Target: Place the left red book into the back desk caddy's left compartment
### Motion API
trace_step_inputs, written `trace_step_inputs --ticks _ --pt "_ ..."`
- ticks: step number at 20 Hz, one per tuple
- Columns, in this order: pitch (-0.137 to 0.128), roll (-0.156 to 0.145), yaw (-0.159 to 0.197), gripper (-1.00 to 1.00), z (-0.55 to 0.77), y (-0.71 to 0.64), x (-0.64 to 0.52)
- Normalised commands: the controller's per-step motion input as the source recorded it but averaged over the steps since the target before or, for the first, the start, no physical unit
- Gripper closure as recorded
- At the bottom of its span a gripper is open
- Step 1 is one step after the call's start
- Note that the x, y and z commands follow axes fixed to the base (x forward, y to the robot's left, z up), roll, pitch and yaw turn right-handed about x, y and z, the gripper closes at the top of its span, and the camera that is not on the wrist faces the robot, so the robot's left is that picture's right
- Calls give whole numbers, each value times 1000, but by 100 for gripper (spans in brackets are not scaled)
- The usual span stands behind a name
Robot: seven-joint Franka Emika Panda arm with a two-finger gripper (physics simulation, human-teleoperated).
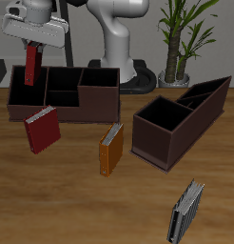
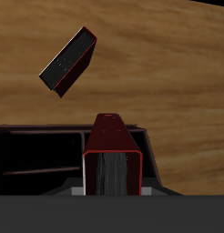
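I observe my gripper [image 1: 34, 44] clenched on the left red book [image 1: 31, 65], holding it upright above the back desk caddy [image 1: 90, 100], over its left compartment [image 1: 26, 84]. Nearer the front lie a maroon book [image 1: 42, 130] and an orange book [image 1: 111, 149].

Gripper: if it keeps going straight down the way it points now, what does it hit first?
The gripper holds the red book upright, pointing down. The book's lower end would likely meet the floor of the back caddy's end compartment first, though depth is unclear; it could catch the wall.
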Motion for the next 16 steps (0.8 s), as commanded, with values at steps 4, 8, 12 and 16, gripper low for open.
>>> trace_step_inputs --ticks 4,8,12,16 --pt "37 -55 -6 100 -147 -249 -114" --pt "46 -31 -17 100 -135 -131 -53" --pt "73 -16 -2 100 -187 -42 18" --pt "54 -19 -7 100 -53 -58 6"
